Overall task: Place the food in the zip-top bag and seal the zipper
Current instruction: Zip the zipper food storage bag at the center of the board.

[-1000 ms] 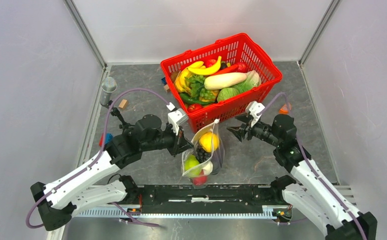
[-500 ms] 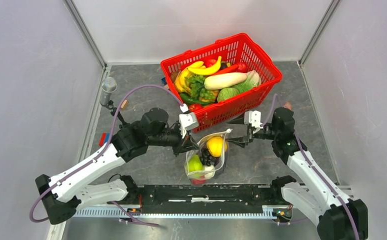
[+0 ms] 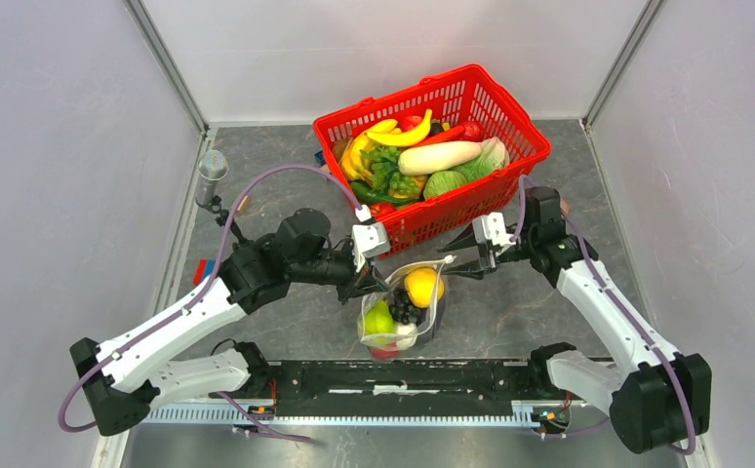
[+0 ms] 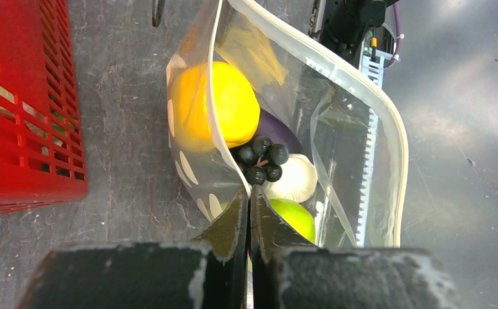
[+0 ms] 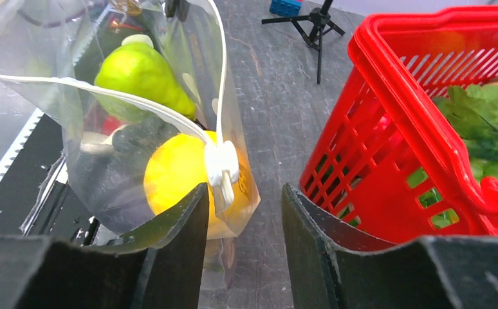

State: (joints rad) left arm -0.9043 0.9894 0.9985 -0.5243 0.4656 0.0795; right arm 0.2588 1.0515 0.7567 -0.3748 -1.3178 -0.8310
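At the left corner of the bag's mouth, the left gripper (image 4: 249,196) is clamping its two black fingers tight together on the rim of the zip-top bag (image 4: 362,167), with no gap showing between them. On the opposite side, the right gripper (image 5: 241,199) is holding its jaws parted, gripping nothing. The white slider (image 5: 222,162) of the zipper (image 4: 336,67) is hanging in the space between them, close to the left finger, though whether it is touching that finger cannot be told. The whitish zipper strip is curving apart in two arcs, so the mouth is gaping wide from the pinched corner to the slider end.

Inside the bag, the food is lying heaped. The yellow citrus (image 4: 224,106) is sitting nearest the slider end, and a cluster of black grapes (image 4: 262,161) is resting against it. The white mushroom (image 4: 296,181) is lying just beside the grapes, and the green pear (image 4: 296,217) is sitting by the pinched corner. The red fruit (image 3: 385,349) is showing at the bottom of the bag.

The bag is hanging from the left gripper above the grey table (image 3: 510,302) between the two arms, just in front of the red basket (image 3: 471,203), which is standing apart from it
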